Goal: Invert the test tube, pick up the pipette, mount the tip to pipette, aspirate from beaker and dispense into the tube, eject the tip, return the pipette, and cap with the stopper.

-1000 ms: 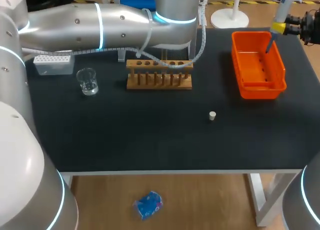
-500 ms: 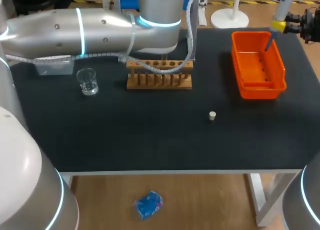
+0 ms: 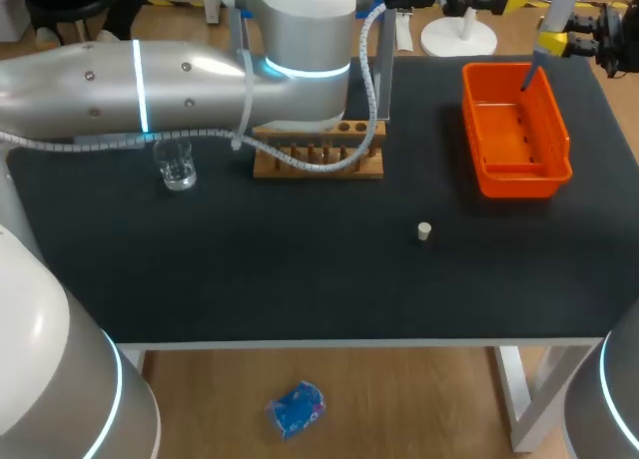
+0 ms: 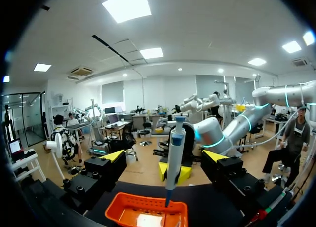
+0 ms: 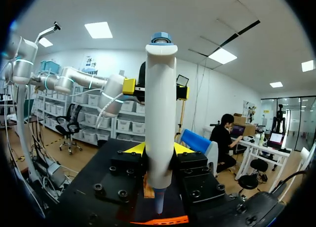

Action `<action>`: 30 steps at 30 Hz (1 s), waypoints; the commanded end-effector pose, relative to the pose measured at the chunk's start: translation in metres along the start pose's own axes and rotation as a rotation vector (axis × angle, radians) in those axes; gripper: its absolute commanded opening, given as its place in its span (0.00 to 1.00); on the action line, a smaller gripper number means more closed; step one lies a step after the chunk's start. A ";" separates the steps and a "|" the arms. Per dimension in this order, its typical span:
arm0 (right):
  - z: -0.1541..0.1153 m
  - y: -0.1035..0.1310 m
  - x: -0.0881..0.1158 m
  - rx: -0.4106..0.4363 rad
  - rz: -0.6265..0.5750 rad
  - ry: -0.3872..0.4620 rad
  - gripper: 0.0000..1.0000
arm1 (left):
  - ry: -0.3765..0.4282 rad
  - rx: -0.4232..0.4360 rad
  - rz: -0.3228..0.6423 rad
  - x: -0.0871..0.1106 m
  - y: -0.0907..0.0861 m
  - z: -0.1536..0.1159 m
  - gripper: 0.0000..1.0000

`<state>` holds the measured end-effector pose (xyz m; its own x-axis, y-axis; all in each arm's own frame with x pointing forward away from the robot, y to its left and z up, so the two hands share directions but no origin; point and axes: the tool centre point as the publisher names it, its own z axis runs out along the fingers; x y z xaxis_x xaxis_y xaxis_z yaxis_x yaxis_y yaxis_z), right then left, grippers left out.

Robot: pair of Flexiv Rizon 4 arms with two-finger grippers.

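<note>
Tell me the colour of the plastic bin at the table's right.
Bright orange; the rectangular plastic bin shows best in the head view.

Orange bin (image 3: 516,187), black table (image 3: 250,269), white pipette (image 5: 160,113), brown rack (image 3: 319,166).

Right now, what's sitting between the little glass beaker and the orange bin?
The wooden rack, seen in the head view, partly under the left arm. The stopper lies off that line, nearer the front edge.
</note>
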<state>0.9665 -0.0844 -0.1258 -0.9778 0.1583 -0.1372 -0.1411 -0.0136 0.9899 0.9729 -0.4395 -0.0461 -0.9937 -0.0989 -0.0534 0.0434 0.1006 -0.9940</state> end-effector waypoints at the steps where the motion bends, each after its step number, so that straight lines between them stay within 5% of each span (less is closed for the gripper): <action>1: 0.004 0.006 -0.001 0.020 -0.022 -0.020 0.00 | -0.035 -0.003 -0.009 0.009 0.002 -0.007 1.00; 19: 0.004 0.006 -0.001 0.020 -0.022 -0.020 0.00 | -0.035 -0.003 -0.009 0.009 0.002 -0.007 1.00; 30: 0.037 -0.005 0.061 0.002 -0.014 0.023 0.00 | -0.063 -0.008 -0.024 0.043 0.014 -0.069 1.00</action>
<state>0.9296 -0.0465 -0.1342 -0.9835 0.1004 -0.1508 -0.1518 -0.0022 0.9884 0.9468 -0.4076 -0.0546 -0.9887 -0.1462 -0.0347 0.0179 0.1146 -0.9932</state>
